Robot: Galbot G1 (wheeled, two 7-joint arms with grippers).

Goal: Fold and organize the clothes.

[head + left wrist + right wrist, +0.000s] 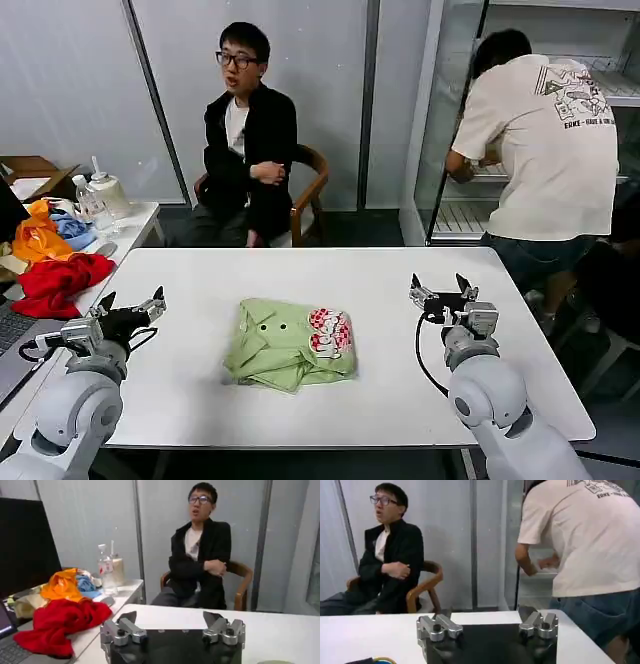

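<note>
Resting at table centre, the green shirt (pixel 290 345) lies bundled, between the left gripper (pixel 130 305) at nine o'clock and right gripper (pixel 443 290) at three, both spread and empty. Grabbing one loose layer could undo the fold.

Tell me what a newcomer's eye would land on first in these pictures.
The light green shirt lies folded into a compact bundle at the middle of the white table, its red-and-white graphic facing up. The left gripper and right gripper hover open on either side of it, both empty. A heap of red and orange garments sits on the side table beyond the left arm.
</note>
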